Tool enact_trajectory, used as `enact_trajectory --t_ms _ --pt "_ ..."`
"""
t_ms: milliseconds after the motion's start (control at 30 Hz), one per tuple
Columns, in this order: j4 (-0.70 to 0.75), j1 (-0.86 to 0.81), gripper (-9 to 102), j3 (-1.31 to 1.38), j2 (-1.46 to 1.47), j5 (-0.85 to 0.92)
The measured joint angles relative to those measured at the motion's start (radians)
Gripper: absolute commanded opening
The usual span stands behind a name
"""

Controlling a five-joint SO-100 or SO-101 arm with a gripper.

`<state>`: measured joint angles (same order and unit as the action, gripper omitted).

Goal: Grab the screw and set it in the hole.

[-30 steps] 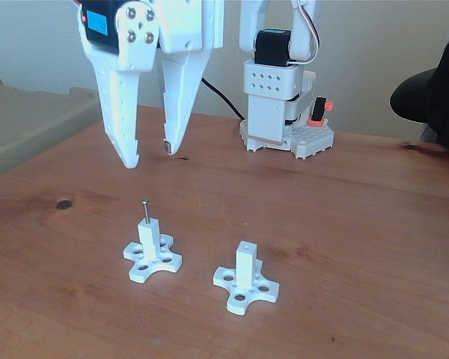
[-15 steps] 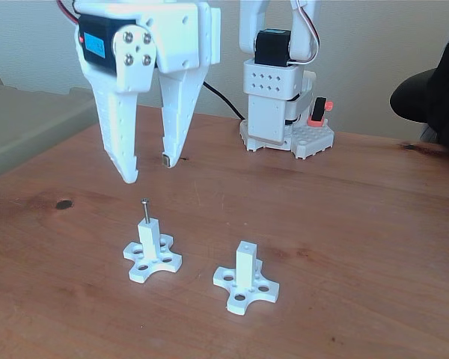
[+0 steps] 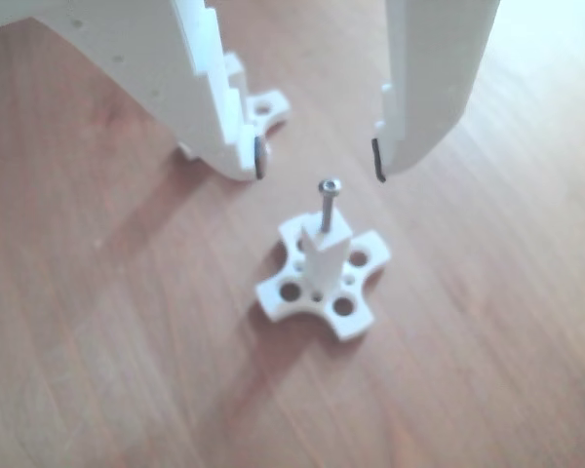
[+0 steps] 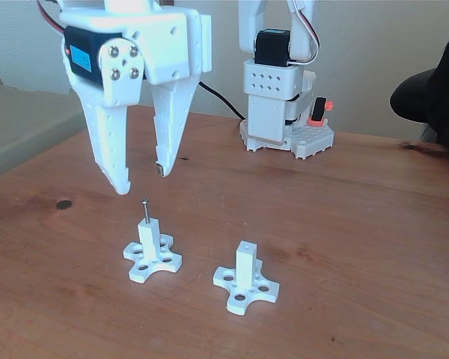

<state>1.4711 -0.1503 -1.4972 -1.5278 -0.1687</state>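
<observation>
The silver screw [image 4: 144,210] stands upright with its tip in the top of the left white post [image 4: 149,238]; the other view shows the same screw [image 3: 329,203] in that post [image 3: 324,258]. My gripper [image 4: 141,179] hangs open just above it with nothing between its fingers. In the other view the gripper [image 3: 319,164] has one fingertip on each side of the screw head, without touching it. To the right stands a second white post [image 4: 245,268] whose top hole [image 4: 245,244] is empty. A lobe of that second post's base [image 3: 265,105] peeks out behind my left finger.
The arm's white base [image 4: 277,97] is mounted at the back of the wooden table. A dark object [image 4: 430,93] sits at the right edge, and a beige surface [image 4: 22,120] lies beyond the table's left side. A dark knot [image 4: 63,203] marks the wood.
My open gripper has drifted left and a little lower, nearer the screw. The screw and both posts have stayed put.
</observation>
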Motion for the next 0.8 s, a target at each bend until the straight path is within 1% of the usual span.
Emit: enact_trajectory --t_ms 300,533,800 --pt "0.0 0.0 14 0.038 0.058 0.0" --pt "0.026 0.0 12 0.058 0.087 0.0" --pt "0.015 0.0 11 0.069 0.115 0.0"
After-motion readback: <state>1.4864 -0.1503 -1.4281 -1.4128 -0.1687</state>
